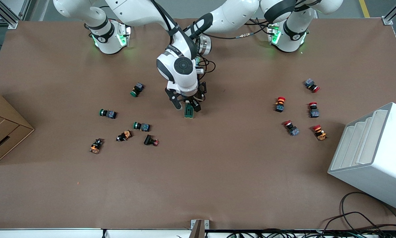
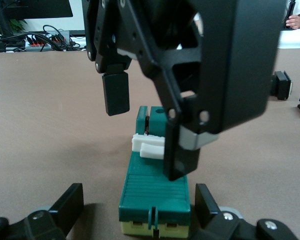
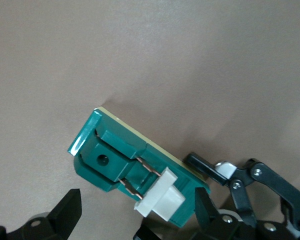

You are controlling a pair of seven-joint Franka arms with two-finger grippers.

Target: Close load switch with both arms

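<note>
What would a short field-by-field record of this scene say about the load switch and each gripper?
Load switch: lies flat on the table, with its white lever on top
Right gripper: open, over the switch, pointing down, one finger at the lever
Left gripper: open, low by the table, one finger on each side of the switch's end
Grip: neither gripper is clamped on the switch

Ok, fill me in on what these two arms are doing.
Both arms meet over the load switch lying mid-table. The left gripper straddles the switch's body with open fingers, not clamping it. The right gripper hangs just above, open, one finger beside the white lever. Nothing is gripped yet.
</note>
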